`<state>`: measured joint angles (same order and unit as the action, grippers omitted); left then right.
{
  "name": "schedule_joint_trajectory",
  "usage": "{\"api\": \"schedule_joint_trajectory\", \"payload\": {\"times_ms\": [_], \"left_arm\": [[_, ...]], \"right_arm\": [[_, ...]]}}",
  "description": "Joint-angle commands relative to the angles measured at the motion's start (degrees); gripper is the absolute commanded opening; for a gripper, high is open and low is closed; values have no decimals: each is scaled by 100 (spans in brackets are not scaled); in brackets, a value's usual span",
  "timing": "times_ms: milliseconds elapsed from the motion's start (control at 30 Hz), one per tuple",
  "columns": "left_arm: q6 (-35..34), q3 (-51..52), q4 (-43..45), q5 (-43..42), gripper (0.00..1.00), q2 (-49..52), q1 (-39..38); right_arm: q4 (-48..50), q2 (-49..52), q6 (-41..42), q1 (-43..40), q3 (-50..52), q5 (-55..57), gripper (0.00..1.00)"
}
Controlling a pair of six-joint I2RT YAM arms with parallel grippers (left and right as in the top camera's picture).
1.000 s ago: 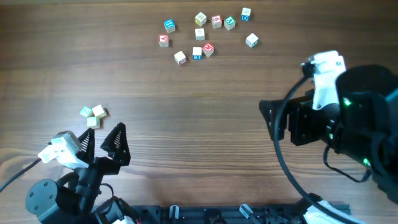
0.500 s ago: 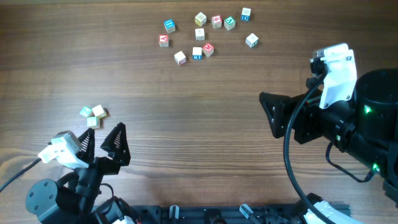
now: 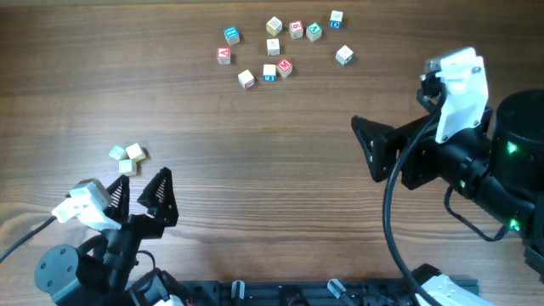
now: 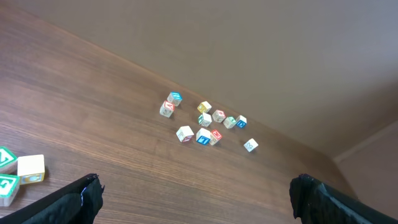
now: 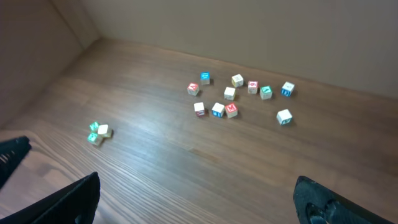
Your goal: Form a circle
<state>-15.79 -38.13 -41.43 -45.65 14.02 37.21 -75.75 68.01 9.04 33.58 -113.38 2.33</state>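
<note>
Grippers: left gripper (image 3: 144, 178) jaws spread wide, nothing between them. Right gripper (image 3: 364, 151) same, jaws wide apart and empty. Both are off the cubes.

Circle status: no ring formed. Only a cluster of three letter cubes (image 3: 127, 157), packed together, two with green faces up. It sits just ahead of the left gripper's fingertips, offset toward its left finger, near but not touching. In the left wrist view the cluster (image 4: 18, 173) is at the lower-left edge, just above the left finger (image 4: 74, 202); two cubes show green markings, the third is plain pale.

From the right gripper the cluster (image 5: 97, 132) is well apart, far ahead and off to the left side of the right wrist view.

Scatter of eleven letter cubes (image 3: 280, 47) lies loose on the wooden table (image 3: 255, 170), well ahead of the left gripper and well apart from the cluster. The right wrist view has the scatter (image 5: 239, 96) ahead, roughly centred between its fingers. Faces are red, blue, green and yellow; letters are too small to read.
</note>
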Motion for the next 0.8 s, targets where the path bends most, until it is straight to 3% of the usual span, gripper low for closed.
{"api": "schedule_joint_trajectory", "payload": {"times_ms": [0, 167, 367, 567, 767], "left_arm": [[13, 20, -2, 15, 100, 0, -11], [13, 20, -2, 15, 100, 0, -11], [13, 20, -2, 15, 100, 0, -11], [13, 20, -2, 15, 100, 0, -11], [13, 20, -2, 15, 100, 0, -11]], "right_arm": [[46, -66, -308, 13, 24, -2, 100], [-136, -350, -282, 13, 476, 754, 100], [11, -1912, 317, 13, 2033, 1038, 100], [1099, -3930, 203, 15, 3838, 1117, 100], [3451, -5359, -1270, -332, 6607, 1187, 100]]}}
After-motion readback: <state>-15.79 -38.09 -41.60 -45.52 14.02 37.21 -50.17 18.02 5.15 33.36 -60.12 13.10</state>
